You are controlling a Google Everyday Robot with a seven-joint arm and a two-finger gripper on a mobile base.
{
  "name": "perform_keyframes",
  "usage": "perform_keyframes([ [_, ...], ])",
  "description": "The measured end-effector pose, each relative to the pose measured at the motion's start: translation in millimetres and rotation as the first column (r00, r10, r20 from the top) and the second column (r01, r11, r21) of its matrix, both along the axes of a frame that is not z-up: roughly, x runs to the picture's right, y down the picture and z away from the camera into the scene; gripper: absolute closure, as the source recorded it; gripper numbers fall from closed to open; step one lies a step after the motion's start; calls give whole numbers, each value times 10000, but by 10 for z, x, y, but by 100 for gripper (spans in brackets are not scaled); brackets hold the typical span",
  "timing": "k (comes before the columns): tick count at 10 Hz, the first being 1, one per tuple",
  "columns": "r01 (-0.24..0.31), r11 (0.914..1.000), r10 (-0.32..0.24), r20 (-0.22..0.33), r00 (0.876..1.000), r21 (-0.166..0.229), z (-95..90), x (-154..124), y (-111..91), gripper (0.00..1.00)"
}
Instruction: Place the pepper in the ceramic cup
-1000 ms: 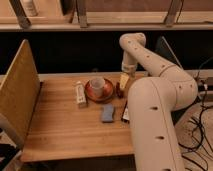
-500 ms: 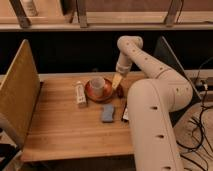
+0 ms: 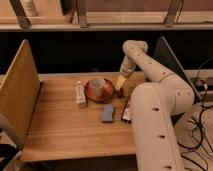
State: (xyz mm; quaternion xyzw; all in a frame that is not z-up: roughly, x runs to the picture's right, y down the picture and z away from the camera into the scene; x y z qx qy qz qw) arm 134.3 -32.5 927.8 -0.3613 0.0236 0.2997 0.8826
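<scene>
Wooden surface [image 3: 60, 130] carries the pale ceramic cup [image 3: 96, 83], which stands on its reddish-brown saucer [image 3: 100, 97]. Just right of the saucer, the end effector [image 3: 120, 85] points down, fingers spread wide, directly over the small dark red pepper [image 3: 120, 93] lying on the wood.

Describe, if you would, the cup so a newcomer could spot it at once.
On the wooden table, look toward the far edge, just left of the gripper. The cup is the only round, pale thing, sitting on a reddish-brown saucer, unlike the boxy white carton beside it.
</scene>
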Motion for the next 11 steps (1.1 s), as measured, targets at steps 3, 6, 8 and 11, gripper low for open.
perform_keyframes([
  [3, -323, 9995, 323, 19, 9995, 20, 99, 55, 1, 20],
  [6, -310, 9995, 310, 48, 9995, 8, 93, 53, 2, 20],
  [8, -310, 9995, 311, -60, 9995, 30, 98, 77, -1, 20],
  [11, -833, 9914, 957, -1248, 9876, 1012, 161, 268, -246, 20],
])
